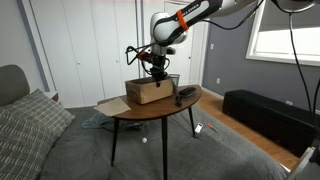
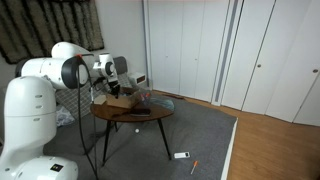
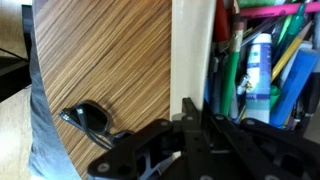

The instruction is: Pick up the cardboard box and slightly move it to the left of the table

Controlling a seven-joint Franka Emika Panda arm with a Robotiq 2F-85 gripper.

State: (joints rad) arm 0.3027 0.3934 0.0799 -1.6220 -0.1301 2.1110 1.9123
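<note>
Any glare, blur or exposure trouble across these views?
In an exterior view the window is blown out, but the cardboard box reads clearly; in an exterior view the light is flat and the cardboard box small; in the wrist view its edge glares white and the pincer is a dark silhouette.

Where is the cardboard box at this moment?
In an exterior view the cardboard box sits on the table, just below the end effector, with a dark object beside it.

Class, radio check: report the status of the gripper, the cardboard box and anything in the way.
Gripper down at cardboard box, over its wall; jaws unclear. Box sits on table, pens inside. Sunglasses on tabletop beside box, not touching.
</note>
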